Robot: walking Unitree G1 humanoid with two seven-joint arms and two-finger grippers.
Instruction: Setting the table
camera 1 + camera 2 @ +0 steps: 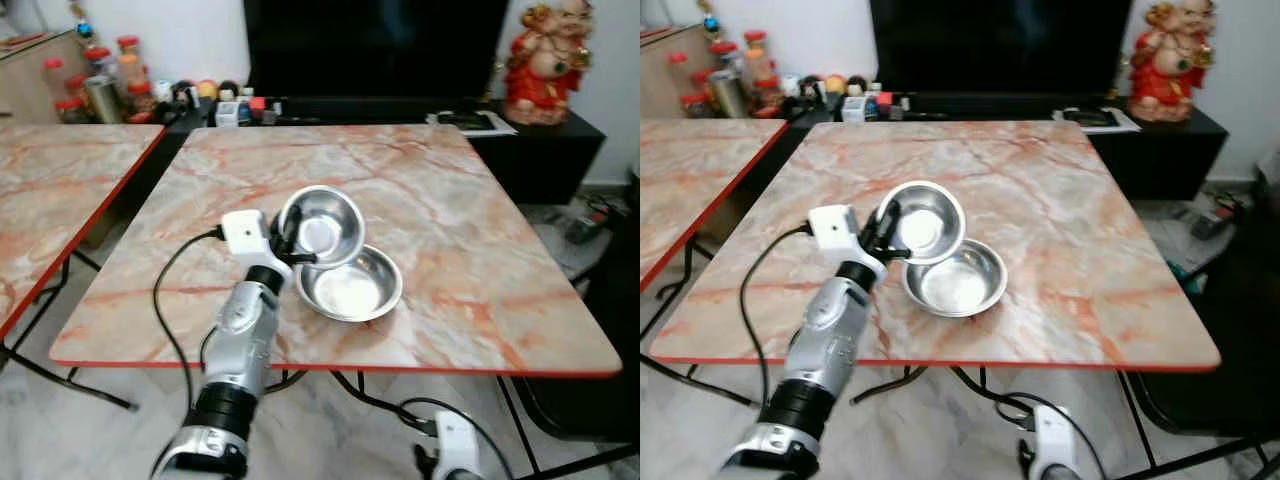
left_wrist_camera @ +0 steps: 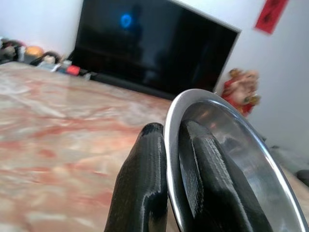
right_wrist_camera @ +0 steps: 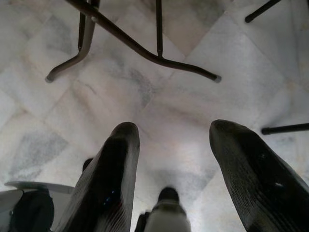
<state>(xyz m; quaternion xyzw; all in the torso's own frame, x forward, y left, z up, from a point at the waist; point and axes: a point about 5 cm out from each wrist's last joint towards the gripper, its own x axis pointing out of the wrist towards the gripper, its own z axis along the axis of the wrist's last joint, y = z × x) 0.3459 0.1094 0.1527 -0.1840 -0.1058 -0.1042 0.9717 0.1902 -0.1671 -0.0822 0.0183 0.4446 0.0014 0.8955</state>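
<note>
One steel bowl is on the marble table [image 1: 450, 190], another is held in the air above it. The upper bowl [image 1: 322, 226] is tilted and lifted, its edge held in the air above the lower bowl [image 1: 350, 285], which sits flat near the table's front edge. My left gripper [image 1: 289, 243] is shut on the upper bowl's left rim; in the left wrist view the rim [image 2: 170, 145] runs between the two black fingers [image 2: 145, 183]. My right gripper [image 3: 169, 159] hangs open below the table, over the tiled floor [image 3: 159, 106].
A second marble table [image 1: 60, 190] stands to the left across a narrow gap. Behind the table is a dark TV bench with jars [image 1: 105, 75], small items and a red figurine [image 1: 545, 60]. Metal table legs [image 3: 145, 48] cross the floor near my right arm.
</note>
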